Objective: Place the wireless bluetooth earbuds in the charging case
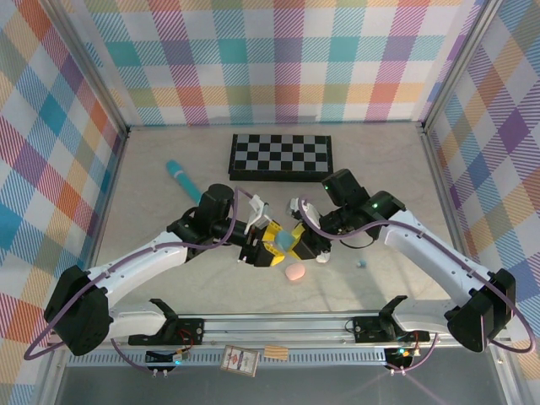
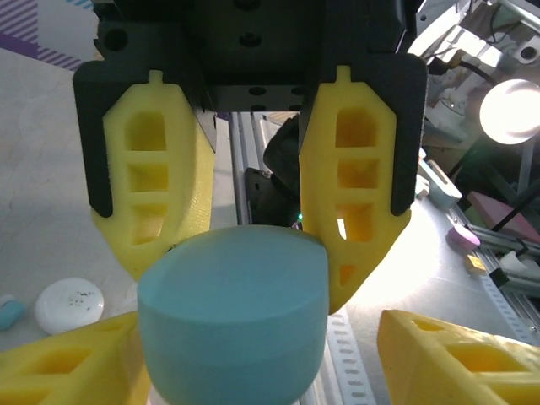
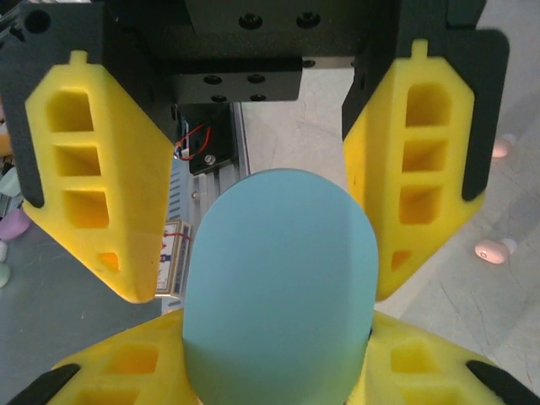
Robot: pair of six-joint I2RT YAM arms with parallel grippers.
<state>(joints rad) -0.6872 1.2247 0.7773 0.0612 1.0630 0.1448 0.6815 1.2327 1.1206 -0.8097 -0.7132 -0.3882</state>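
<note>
The charging case (image 1: 288, 240) is pale teal; a pink case (image 1: 294, 272) lies at its six o'clock. The board (image 1: 281, 156) has black-and-white checks, the walls (image 1: 278, 59) pastel plaid.

This looks like a robot lab's test cell; a pale table (image 1: 152, 194) is boxed in by plaid cloth walls (image 1: 278, 59) hung on aluminium posts (image 1: 89, 67); a white left arm (image 1: 143, 263) and right arm (image 1: 430, 253) are bolted to a metal rail (image 1: 278, 323) at the near edge; purple cables (image 1: 160, 247) trail along them; a bright lamp (image 2: 510, 110) glares beside the rig.
</note>
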